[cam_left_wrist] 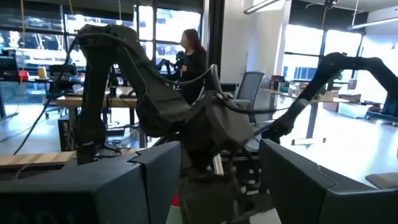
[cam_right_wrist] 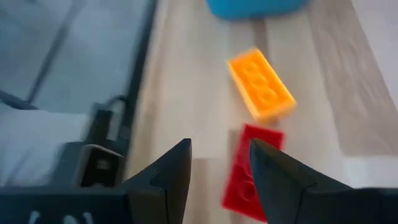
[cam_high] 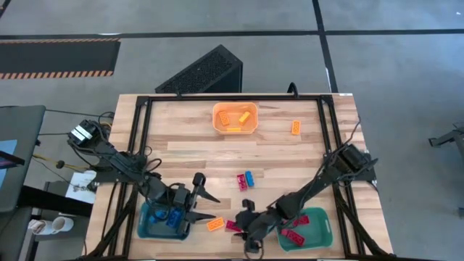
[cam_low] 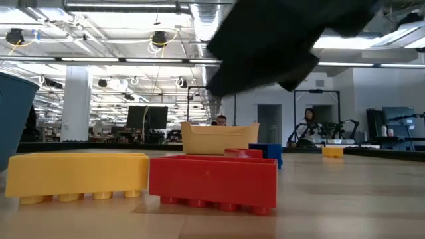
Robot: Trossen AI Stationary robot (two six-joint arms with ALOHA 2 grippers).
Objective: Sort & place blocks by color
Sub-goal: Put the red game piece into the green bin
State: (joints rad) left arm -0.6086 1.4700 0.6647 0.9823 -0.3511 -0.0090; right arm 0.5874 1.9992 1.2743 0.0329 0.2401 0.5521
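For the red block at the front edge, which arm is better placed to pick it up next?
Right. The right gripper hangs open just beside the red block, with the green bin close by. The left gripper is open over by the blue bin.

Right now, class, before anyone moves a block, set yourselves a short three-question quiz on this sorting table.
1. True or false: the orange bin holds blue blocks.
2. Which block lies by the right arm's open jaws? A red, B blue, C green.
3. Fill in: the blocks in the left teal bin are ____.

Key:
1. False: it holds yellow-orange blocks.
2. A: the red block.
3. Blue.
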